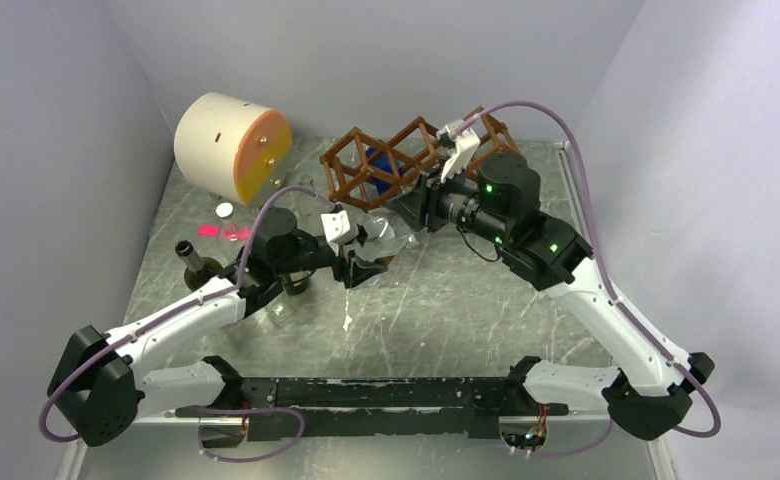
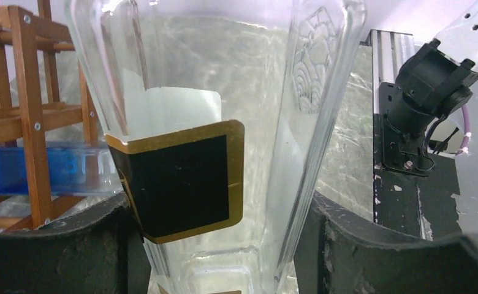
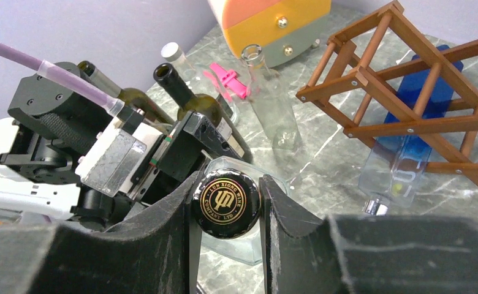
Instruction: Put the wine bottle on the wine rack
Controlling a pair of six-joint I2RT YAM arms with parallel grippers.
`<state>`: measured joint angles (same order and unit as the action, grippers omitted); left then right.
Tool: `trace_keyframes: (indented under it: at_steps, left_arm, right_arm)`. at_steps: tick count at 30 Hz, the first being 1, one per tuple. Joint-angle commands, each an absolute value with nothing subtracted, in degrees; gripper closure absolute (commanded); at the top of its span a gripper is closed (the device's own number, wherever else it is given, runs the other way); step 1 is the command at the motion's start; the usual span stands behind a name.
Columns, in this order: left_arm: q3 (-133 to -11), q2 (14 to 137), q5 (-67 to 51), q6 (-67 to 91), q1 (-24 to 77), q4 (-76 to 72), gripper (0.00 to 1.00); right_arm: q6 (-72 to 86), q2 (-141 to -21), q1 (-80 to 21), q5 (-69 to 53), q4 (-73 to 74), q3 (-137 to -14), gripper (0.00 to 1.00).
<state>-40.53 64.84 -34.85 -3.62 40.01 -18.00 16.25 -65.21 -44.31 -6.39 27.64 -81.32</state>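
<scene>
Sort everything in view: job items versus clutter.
Job: capped clear bottle, gripped by left gripper and right gripper; wine rack.
Clutter: cylinder, blue bottle in the rack, green bottles, uncapped clear bottle, pink clip.

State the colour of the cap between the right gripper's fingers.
The round bottle cap is black with gold lettering; clearest in the right wrist view.
</scene>
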Motion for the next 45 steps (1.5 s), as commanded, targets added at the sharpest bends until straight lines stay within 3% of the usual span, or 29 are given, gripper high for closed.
trace_keyframes:
  at_steps: [1,2,7,9,13,20,31,35,41,45]
  left_arm:
    - [-40.8,65.3,-35.9,-9.5,41.7,-25.0,0.91]
    - [-41.1,65.3,-35.1,-10.1,41.8,-25.5,0.93]
    - [-44.4,65.3,-33.7,-18.7,41.8,-24.2,0.93]
    - [-46.8,66.0,-34.2,-23.5,41.8,-21.3,0.93]
    - [-55.7,69.4,-34.9,-33.7,41.8,-8.9,0.93]
    - [-62.3,71.3,-31.1,-43.6,41.9,-9.3,0.93]
    - [-67.3,72.1,-21.9,-61.9,43.6,-3.2,0.93]
    - [-66.6,71.4,-19.2,-68.7,44.5,-7.1,0.93]
    - [-59.4,71.0,-14.6,-83.6,45.6,-24.0,0.93]
    - [-60.3,71.2,-14.6,-87.9,46.1,-22.1,0.93]
  right_arm:
    - [19.9,-60.7,-44.6,-9.2,21.6,-82.2,1.00]
    - [19.7,-60.4,-44.6,-8.6,23.2,-82.5,0.98]
    - [18.2,-57.5,-44.6,-6.9,28.2,-82.4,0.42]
    - [16.9,-56.8,-44.6,-7.4,30.0,-83.6,0.33]
    - [14.8,-58.0,-44.6,-6.1,35.6,-90.6,0.29]
    - [13.7,-62.5,-44.6,-0.4,44.1,-100.8,0.28]
    - [9.4,-66.3,-44.6,9.8,51.2,-105.4,0.25]
    - [8.3,-69.8,-44.6,9.0,53.6,-105.9,0.23]
    - [4.8,-69.8,-44.6,-2.3,50.8,-100.6,0.17]
    - [4.7,-70.7,-44.6,-1.1,50.4,-98.5,0.17]
